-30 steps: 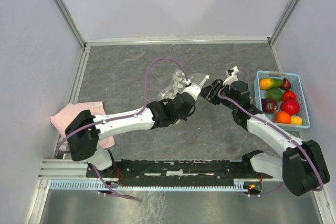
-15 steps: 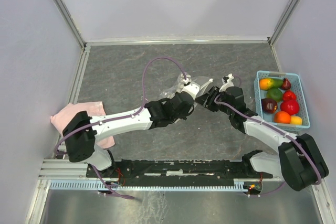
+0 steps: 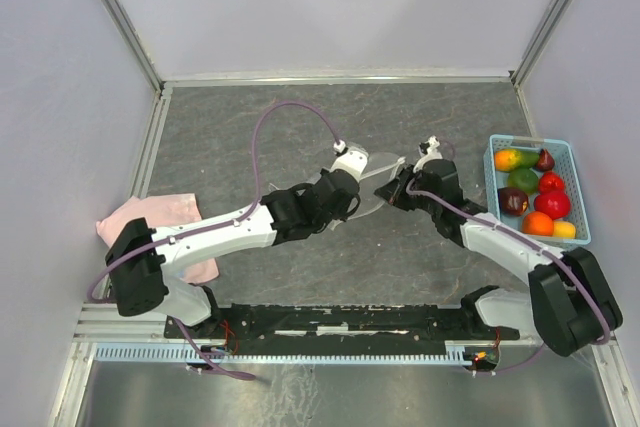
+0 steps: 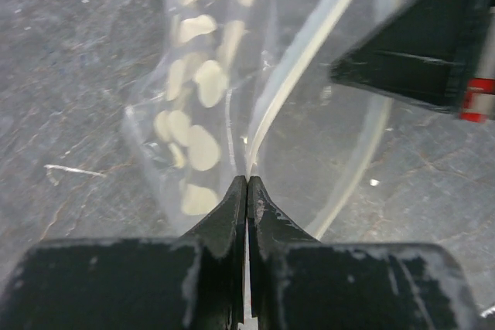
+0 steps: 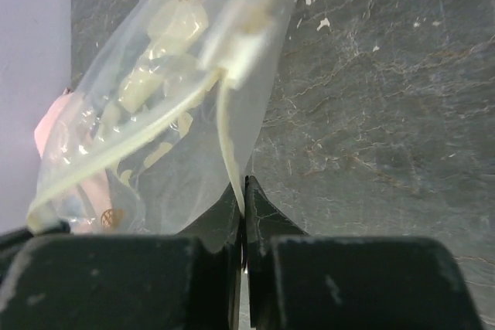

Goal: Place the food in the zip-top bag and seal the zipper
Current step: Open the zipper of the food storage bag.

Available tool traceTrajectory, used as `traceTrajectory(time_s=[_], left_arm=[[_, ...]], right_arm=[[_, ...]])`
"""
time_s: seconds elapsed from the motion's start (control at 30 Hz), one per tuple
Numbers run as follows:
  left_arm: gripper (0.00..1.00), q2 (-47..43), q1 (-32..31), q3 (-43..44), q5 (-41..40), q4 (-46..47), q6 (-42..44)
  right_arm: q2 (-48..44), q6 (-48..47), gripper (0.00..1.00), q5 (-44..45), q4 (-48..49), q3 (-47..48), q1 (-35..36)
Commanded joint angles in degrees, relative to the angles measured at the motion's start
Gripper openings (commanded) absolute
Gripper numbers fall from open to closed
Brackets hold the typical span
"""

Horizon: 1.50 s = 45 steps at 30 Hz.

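The clear zip-top bag with white printed spots hangs between my two grippers above the table's middle. My left gripper is shut on the whitish zipper strip at one side of the bag's mouth. My right gripper is shut on the zipper strip at the other side. The bag holds no fruit that I can see. The food, several glossy fruits, orange-yellow, green, red, maroon and yellow, lies in the light-blue basket at the right.
The light-blue perforated basket stands at the table's right edge. A pink cloth lies at the left edge under the left arm. A purple cable loops above the left arm. Grey walls close in on the table.
The left gripper has risen and the right one has come down with the bag between them. The left wrist has shifted a little and the right gripper has turned slightly.
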Motion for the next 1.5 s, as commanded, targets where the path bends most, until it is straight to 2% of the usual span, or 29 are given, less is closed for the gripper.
traceTrajectory(time_s=[0.0, 0.2, 0.3, 0.5, 0.63, 0.73, 1.03, 1.17, 1.33, 1.47], left_arm=[[0.03, -2.7, 2.5, 2.1, -6.4, -2.9, -3.9], [0.04, -3.4, 2.8, 2.0, -4.9, -3.0, -3.8], [0.17, -2.5, 2.8, 3.6, 0.6, -2.8, -3.5], [0.5, -2.7, 2.8, 5.1, 5.6, -0.6, -4.6], [0.6, -2.9, 2.8, 5.3, 10.3, 1.7, -5.1], [0.66, -1.7, 2.8, 6.0, 10.3, 1.6, -5.1], [0.67, 1.9, 2.8, 7.6, 7.0, 2.2, -5.7], [0.66, 3.5, 2.8, 8.2, 1.4, 0.6, -5.2], [0.59, 2.3, 2.7, 7.9, -3.6, -1.5, -4.0], [0.48, -0.1, 2.8, 7.9, -9.6, -4.7, -3.0]], right_arm=[[-5.6, -6.1, 0.04, 4.2, -10.3, 5.8, 0.3], [-7.8, -9.8, 0.02, 5.8, -19.5, 10.8, 0.8], [-6.9, -9.6, 0.02, 4.8, -19.7, 12.7, 1.8], [-6.2, -8.9, 0.02, 7.5, -22.4, 17.0, 3.7], [-5.4, -9.0, 0.02, 9.0, -24.2, 19.3, 4.6], [-4.7, -8.9, 0.02, 9.2, -24.8, 20.7, 5.4], [-2.9, -8.5, 0.02, 11.3, -26.7, 23.4, 7.5], [-2.7, -8.6, 0.02, 11.5, -27.6, 24.0, 8.1], [-3.8, -9.3, 0.02, 12.4, -29.3, 24.0, 8.2], [-4.5, -11.4, 0.04, 14.2, -32.5, 24.8, 8.3]])
